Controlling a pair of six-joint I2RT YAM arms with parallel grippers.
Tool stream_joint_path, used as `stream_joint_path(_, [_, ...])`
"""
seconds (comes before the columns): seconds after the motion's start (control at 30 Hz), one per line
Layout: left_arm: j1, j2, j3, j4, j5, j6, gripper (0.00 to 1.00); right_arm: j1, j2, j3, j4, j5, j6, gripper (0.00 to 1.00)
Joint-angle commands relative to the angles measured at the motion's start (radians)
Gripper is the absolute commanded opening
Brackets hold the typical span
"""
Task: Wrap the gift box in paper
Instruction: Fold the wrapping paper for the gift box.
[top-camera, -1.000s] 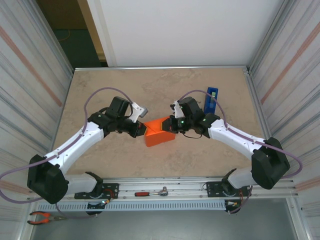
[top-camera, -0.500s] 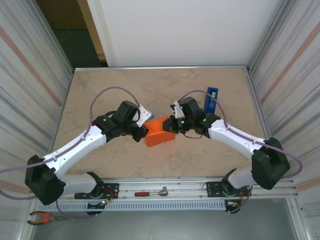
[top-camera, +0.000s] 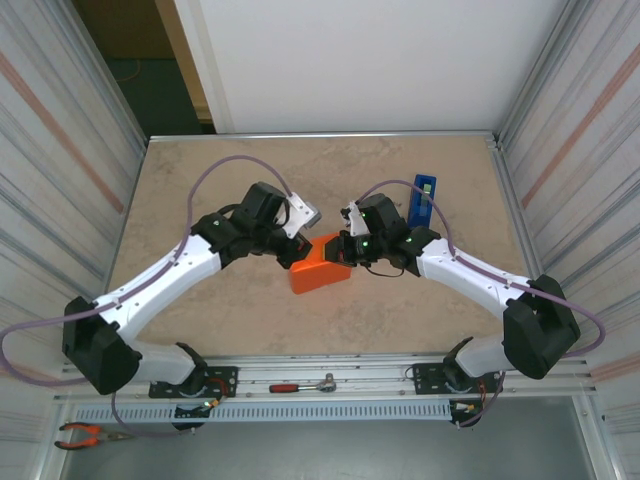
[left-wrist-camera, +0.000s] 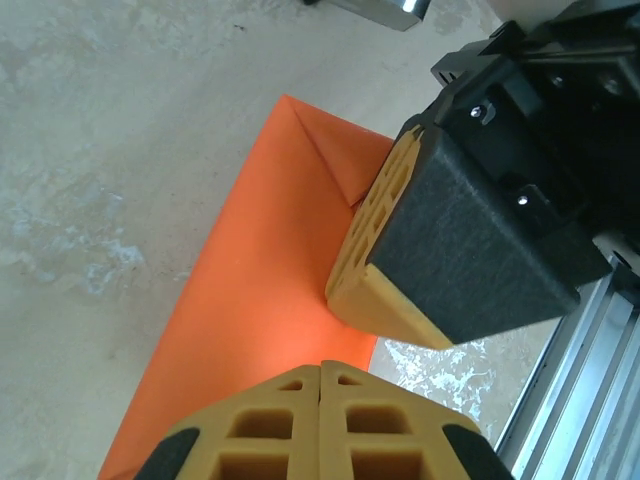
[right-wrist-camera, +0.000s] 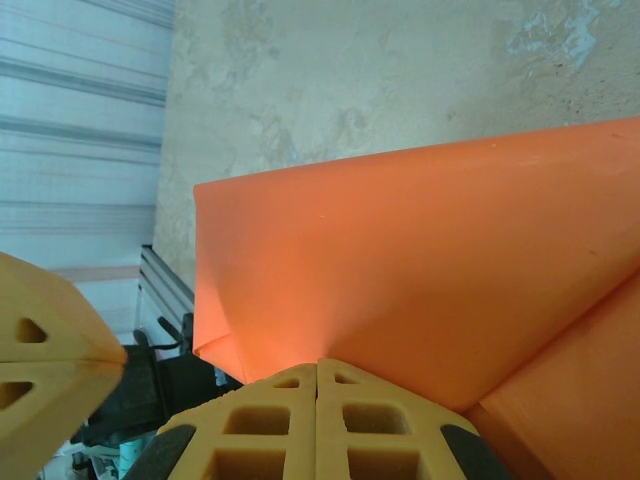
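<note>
Gift box (top-camera: 320, 268) sits as a squarish bright orange parcel about midway across the table (top-camera: 200, 180), its covering paper (left-wrist-camera: 270, 270) matte, plain and unprinted. The paper hides every face of the gift box that shows. In the left wrist view a triangular flap is folded flat at one end, with creases running to a corner. In the right wrist view one sheet edge stands up as a smooth, slightly bowed wall above a lower orange face.

The beige, mottled table lies under the parcel on all sides. Both white arms reach in toward the parcel, one from its left and one from its right.

A blue tape dispenser (top-camera: 422, 200) stands upright beyond the parcel and to its right, well apart from it and just behind the right arm's wrist.

The left gripper (top-camera: 297, 256) is at the parcel's left end, its two yellow fingertips (left-wrist-camera: 280, 430) pressed flat together over the orange edge with nothing seen between them. The right gripper (top-camera: 341, 252) is at the parcel's far right corner, also closed tip to tip, its fingertips (right-wrist-camera: 360, 425) resting against the paper; from the left wrist view one of its pads touches the paper beside the folded flap.

A red-handled wrench (top-camera: 300, 385) lies on the metal rail on the near side of the parcel.
</note>
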Motion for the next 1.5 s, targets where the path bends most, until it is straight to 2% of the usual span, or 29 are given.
stream_joint_path(0.0, [0.008, 0.033, 0.021, 0.013, 0.054, -0.003, 0.00, -0.007, 0.014, -0.035, -0.075, 0.043, 0.019, 0.00])
stream_joint_path(0.7, [0.008, 0.051, -0.090, 0.038, 0.054, 0.023, 0.00, -0.007, 0.007, -0.030, -0.080, 0.049, 0.024, 0.00])
stream_joint_path(0.83, [0.008, 0.043, -0.109, 0.040, 0.052, 0.024, 0.00, -0.022, -0.008, 0.013, -0.097, 0.050, 0.029, 0.00])
stream_joint_path(0.87, [0.008, 0.043, -0.109, 0.039, 0.051, 0.025, 0.00, -0.029, -0.022, 0.037, -0.104, 0.059, 0.033, 0.05])
stream_joint_path(0.93, [0.008, 0.042, -0.109, 0.039, 0.054, 0.024, 0.00, -0.046, -0.056, 0.082, -0.126, 0.085, 0.041, 0.23])
stream_joint_path(1.0, [0.007, 0.038, -0.118, 0.041, 0.053, 0.022, 0.00, -0.063, -0.091, 0.139, -0.165, 0.126, 0.044, 0.43])
stream_joint_path(1.1, [0.007, 0.034, -0.134, 0.052, 0.053, 0.020, 0.00, -0.082, -0.128, 0.213, -0.218, 0.195, 0.044, 0.61])
stream_joint_path(1.23, [0.008, 0.027, -0.156, 0.069, 0.051, 0.011, 0.00, -0.093, -0.156, 0.286, -0.265, 0.277, 0.059, 0.75])
stream_joint_path(1.37, [0.008, 0.015, -0.173, 0.095, 0.029, 0.002, 0.00, -0.084, -0.169, 0.363, -0.302, 0.356, 0.085, 0.83])
stream_joint_path(1.47, [0.009, 0.016, -0.170, 0.099, 0.021, 0.003, 0.00, -0.074, -0.186, 0.403, -0.319, 0.405, 0.097, 0.84])
